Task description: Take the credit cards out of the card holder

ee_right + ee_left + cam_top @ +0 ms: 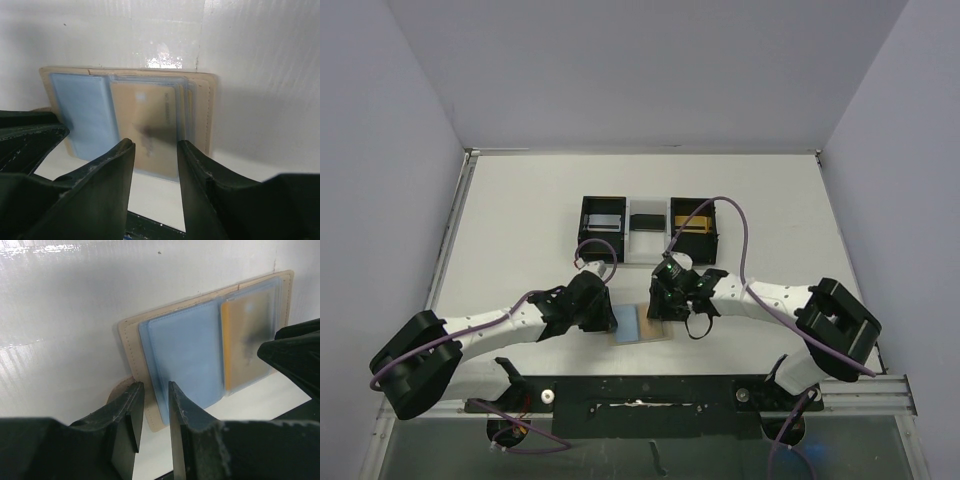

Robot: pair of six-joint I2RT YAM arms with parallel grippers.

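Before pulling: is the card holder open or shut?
Open: the card holder lies spread flat, a blue-grey card and a yellow card showing.

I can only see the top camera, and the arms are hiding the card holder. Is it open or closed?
Observer: Open. The card holder lies flat on the table, with clear plastic pockets inside.
Kid: I see a bit of blue. Is that the only card?
Observer: No. Next to the blue card there is an orange card, and both are tucked in their pockets.
Kid: Did the right claw grab one?
Observer: No. The right claw is open, and the orange card shows in the gap between its fingers.
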